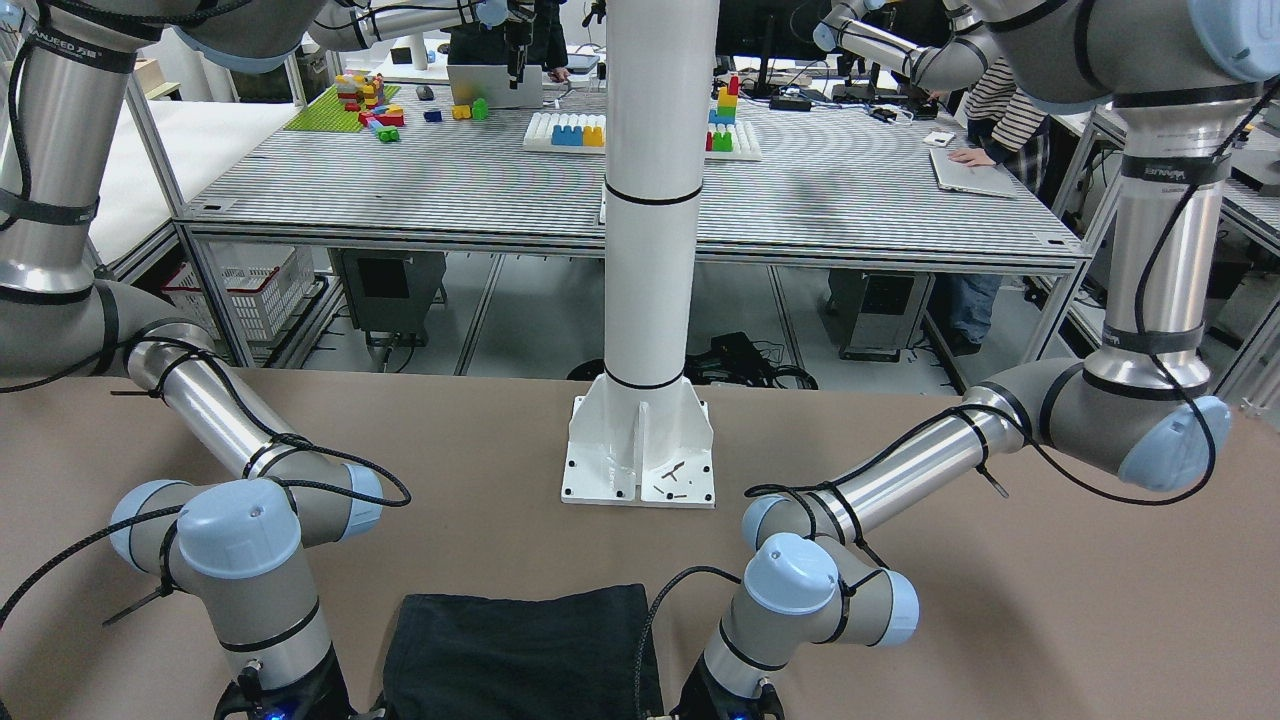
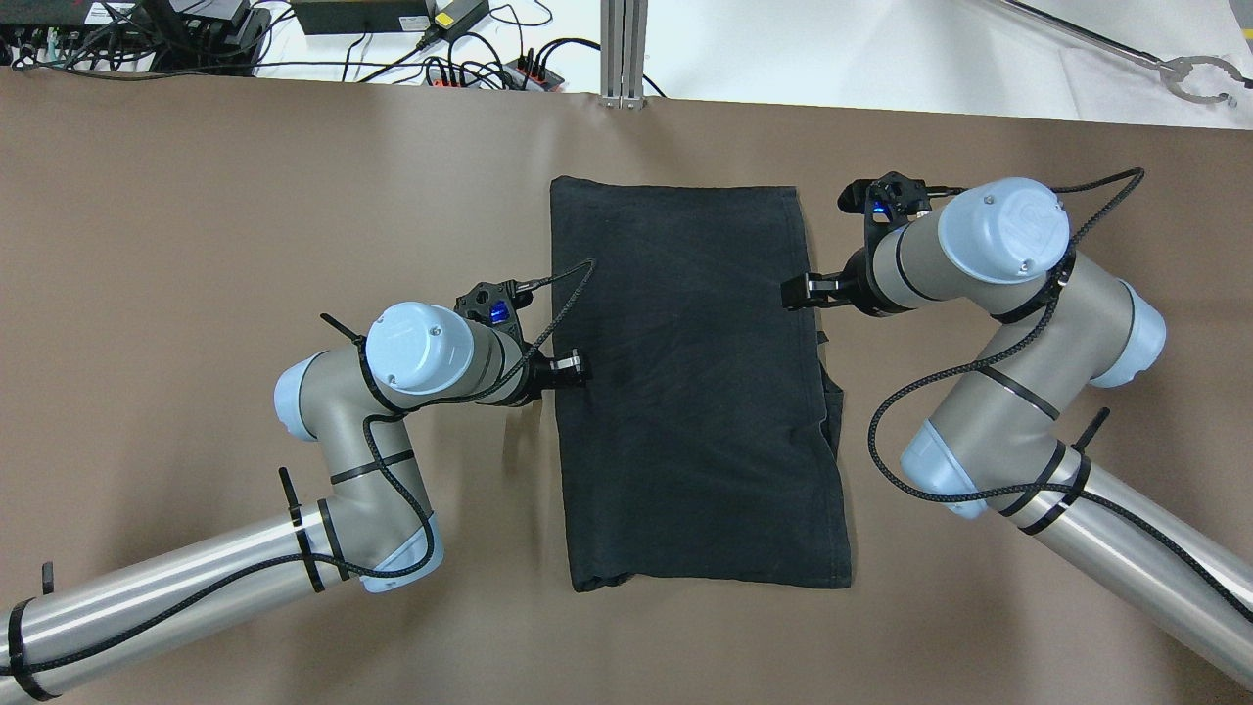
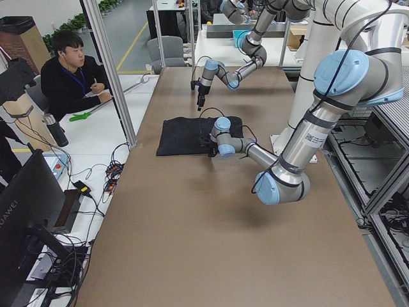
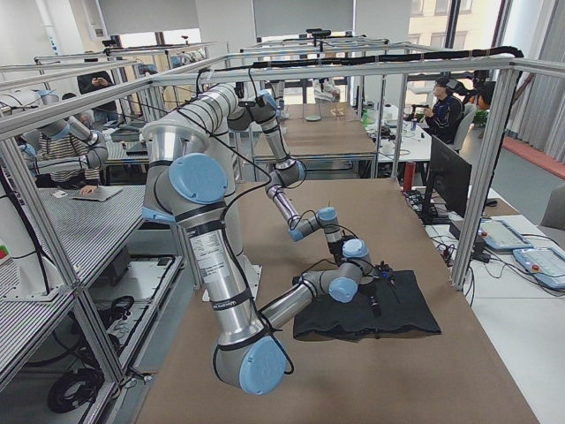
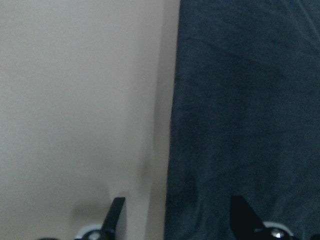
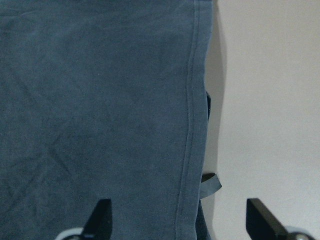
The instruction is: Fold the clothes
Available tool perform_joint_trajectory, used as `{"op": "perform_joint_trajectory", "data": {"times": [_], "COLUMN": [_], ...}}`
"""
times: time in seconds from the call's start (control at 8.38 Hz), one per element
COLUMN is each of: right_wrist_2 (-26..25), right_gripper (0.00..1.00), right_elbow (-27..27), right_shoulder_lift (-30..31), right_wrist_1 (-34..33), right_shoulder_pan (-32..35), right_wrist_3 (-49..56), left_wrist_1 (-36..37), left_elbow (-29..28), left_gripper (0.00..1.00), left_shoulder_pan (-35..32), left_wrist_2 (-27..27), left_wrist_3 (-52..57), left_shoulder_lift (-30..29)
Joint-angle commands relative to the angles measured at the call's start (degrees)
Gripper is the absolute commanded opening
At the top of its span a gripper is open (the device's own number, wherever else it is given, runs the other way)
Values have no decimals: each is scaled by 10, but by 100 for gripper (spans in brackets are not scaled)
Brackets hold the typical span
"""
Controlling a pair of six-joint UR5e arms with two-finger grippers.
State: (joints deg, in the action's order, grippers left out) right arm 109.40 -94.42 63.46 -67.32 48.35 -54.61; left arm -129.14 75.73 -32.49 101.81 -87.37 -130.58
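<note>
plain black rectangular soft fabric piece (image 2: 695,392) lies flat mid brown table (image 2: 196,196), long axis pointing away from robot, short ends near & far. left gripper (image 2: 576,368) jaws spread astride its left edge; right gripper (image 2: 795,291) jaws spread over right hemmed edge.

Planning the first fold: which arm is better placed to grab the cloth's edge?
Left, probably: the left gripper, open, straddles the edge of the cloth low down; the right gripper, also open, looks higher.
</note>
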Motion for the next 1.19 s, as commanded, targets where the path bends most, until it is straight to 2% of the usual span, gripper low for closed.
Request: {"op": "perform_joint_trajectory", "data": {"times": [0.0, 0.12, 0.48, 0.84, 1.07], "right_wrist_2": [-1, -1, -1, -2, -3], "right_gripper": [94, 94, 94, 94, 94], "right_elbow": [2, 2, 2, 1, 1], "right_shoulder_lift": [0, 0, 0, 1, 0], "right_wrist_1": [-1, 0, 0, 0, 1], "right_shoulder_pan": [1, 0, 0, 0, -8], "right_wrist_3": [1, 2, 1, -1, -7], "left_wrist_1": [-3, -3, -5, -5, -7], "left_elbow": [-9, -9, 10, 91, 120], "left_gripper": [11, 0, 0, 0, 0], "left_shoulder_pan": [1, 4, -14, -34, -36], "left_wrist_2": [0, 0, 7, 31, 31], "left_wrist_3": [-1, 0, 8, 49, 59], "left_shoulder_lift": [-9, -9, 0, 94, 129]}}
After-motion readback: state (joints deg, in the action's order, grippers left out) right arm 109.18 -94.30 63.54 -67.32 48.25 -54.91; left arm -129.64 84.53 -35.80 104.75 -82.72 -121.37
